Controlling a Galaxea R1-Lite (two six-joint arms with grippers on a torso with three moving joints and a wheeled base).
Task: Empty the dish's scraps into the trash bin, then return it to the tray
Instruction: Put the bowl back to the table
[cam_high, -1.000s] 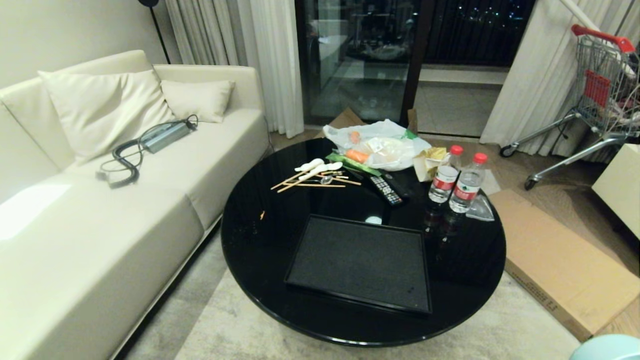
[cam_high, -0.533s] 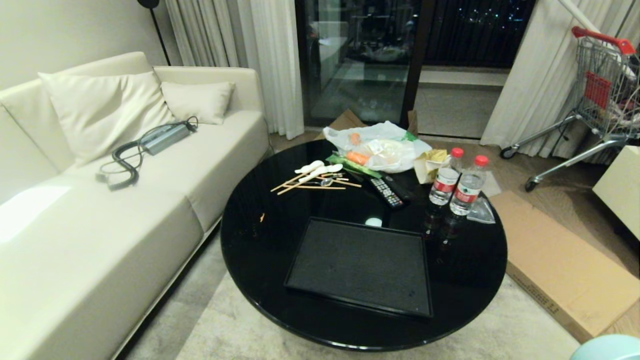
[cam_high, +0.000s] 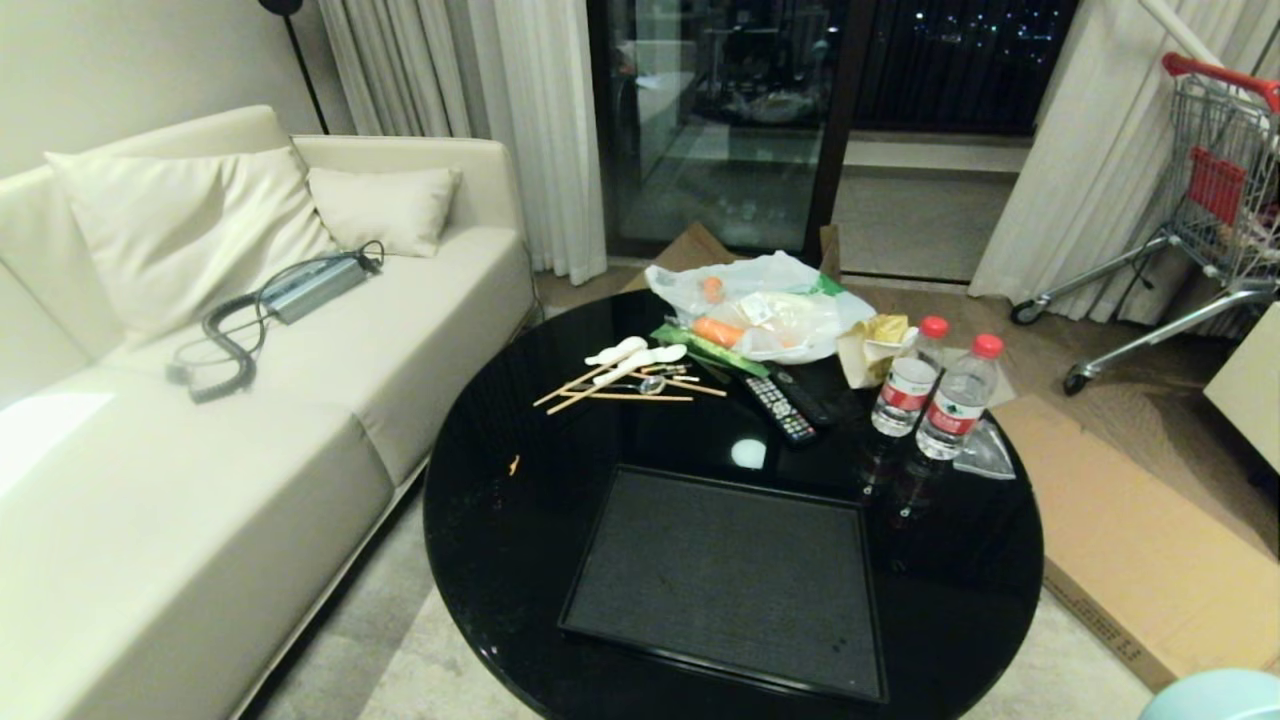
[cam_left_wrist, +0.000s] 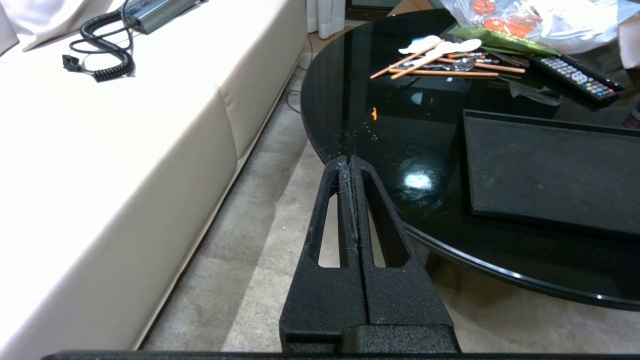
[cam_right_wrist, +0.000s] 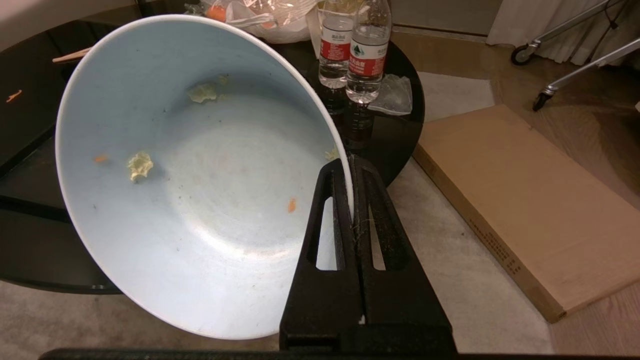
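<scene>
My right gripper (cam_right_wrist: 351, 162) is shut on the rim of the dish (cam_right_wrist: 200, 175), a pale blue-white bowl held tilted beside the table's near right edge. A few scraps cling inside it: a pale yellow bit (cam_right_wrist: 140, 165) and an orange speck (cam_right_wrist: 291, 204). In the head view only a corner of the dish (cam_high: 1215, 697) shows, at the bottom right. The black tray (cam_high: 725, 580) lies bare on the near part of the table. My left gripper (cam_left_wrist: 349, 160) is shut on nothing, low over the rug by the table's left edge. The trash bin is out of view.
The round black glass table (cam_high: 500, 520) carries chopsticks and spoons (cam_high: 620, 365), a remote (cam_high: 780, 405), a plastic bag of food (cam_high: 760, 305) and two water bottles (cam_high: 935, 395). A cream sofa (cam_high: 200, 420) stands left, flat cardboard (cam_high: 1130, 530) lies right, and a shopping cart (cam_high: 1220, 170) is far right.
The whole head view has shifted: the table and tray now sit lower and larger in the picture, so the camera has moved closer. Nothing on the table has moved.
</scene>
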